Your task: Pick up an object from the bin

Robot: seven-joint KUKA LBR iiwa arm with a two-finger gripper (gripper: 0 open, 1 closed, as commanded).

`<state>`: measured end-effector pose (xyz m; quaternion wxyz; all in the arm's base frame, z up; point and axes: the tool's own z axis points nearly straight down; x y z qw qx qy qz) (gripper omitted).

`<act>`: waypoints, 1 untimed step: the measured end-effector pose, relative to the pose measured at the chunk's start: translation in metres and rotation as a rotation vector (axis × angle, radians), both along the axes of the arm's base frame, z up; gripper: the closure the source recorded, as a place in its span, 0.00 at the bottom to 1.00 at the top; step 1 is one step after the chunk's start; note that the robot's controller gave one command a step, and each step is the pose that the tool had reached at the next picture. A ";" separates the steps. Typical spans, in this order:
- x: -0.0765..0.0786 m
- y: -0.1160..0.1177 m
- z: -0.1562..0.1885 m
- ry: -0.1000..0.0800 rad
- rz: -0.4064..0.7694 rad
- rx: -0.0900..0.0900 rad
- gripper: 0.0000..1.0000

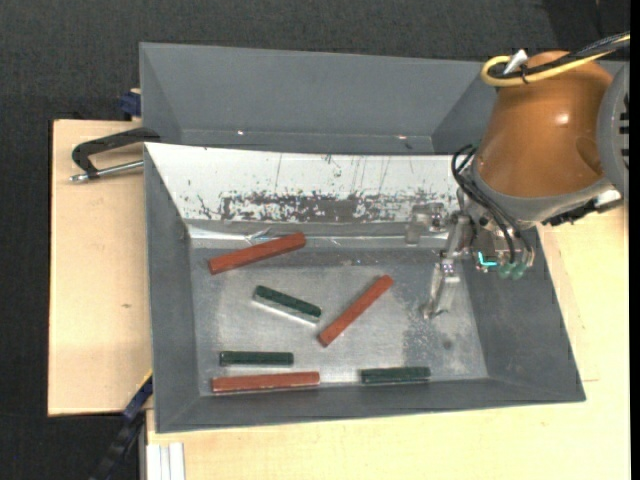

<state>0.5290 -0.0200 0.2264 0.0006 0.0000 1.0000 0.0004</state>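
Red bar (265, 380) by the front wall, well left of gripper (437, 303); dark green bar (395, 375) front-left of gripper. Gripper hangs over bare bin floor (450, 343), jaw state can't tell. Nearest pick: diagonal red bar (355, 310), just left of gripper; centre over it, straddle its narrow width, descend.

I count six loose sticks. A slanting red stick (355, 309) is my mark. Just left of it lies a pale-edged green stick (287, 303). Up-left of it lies a tilted red stick (257, 253). Below-left, a short dark green stick (257, 358) lies just above a long red stick (266, 380). Below-right lies a lone green stick (395, 374).
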 end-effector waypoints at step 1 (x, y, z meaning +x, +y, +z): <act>0.023 0.021 -0.035 -0.006 0.066 -0.001 0.00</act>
